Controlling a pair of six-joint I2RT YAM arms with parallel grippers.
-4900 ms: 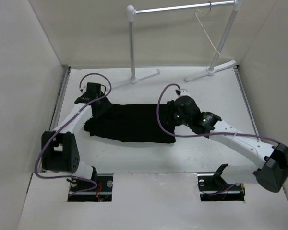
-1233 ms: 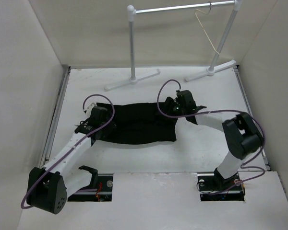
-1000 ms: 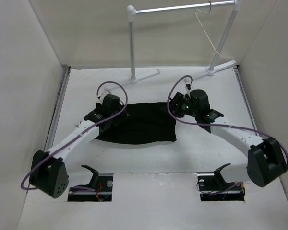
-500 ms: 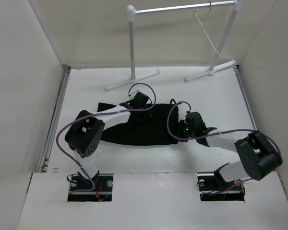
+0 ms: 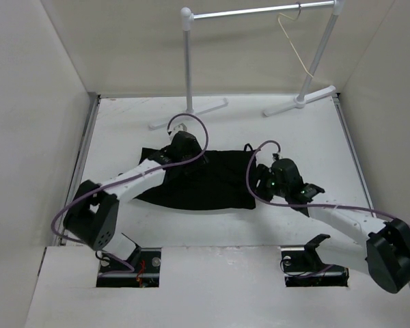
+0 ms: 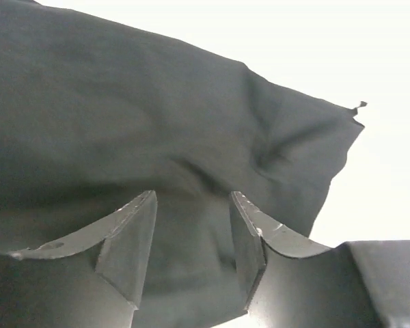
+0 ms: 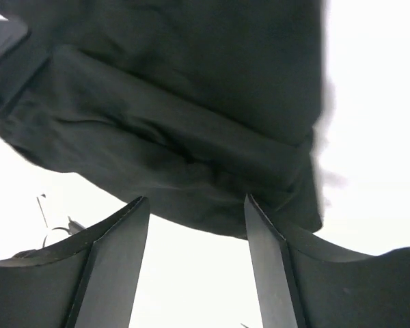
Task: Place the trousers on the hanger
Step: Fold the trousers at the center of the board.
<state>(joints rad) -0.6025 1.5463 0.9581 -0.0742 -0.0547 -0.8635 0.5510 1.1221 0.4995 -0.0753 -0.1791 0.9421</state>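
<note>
The trousers (image 5: 205, 181) lie flat and folded in the middle of the table (image 5: 294, 137); the hanger (image 5: 292, 42) hangs on the rail (image 5: 260, 11) at the far right, well apart from them. The left gripper (image 6: 191, 236) is over the far edge of the cloth, its fingers spread with nothing pinched; the right gripper (image 7: 191, 260) is at the cloth's right end, fingers likewise spread, bare table between them.

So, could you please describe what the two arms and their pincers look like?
Both arms have slim white links joined by bulky black joint housings, and a purple cable loops along each. The left arm and right arm look alike; green lights glow on the right one's wrist. The left pincer and right pincer each have two flat dark grey fingers with angled tips.
</note>
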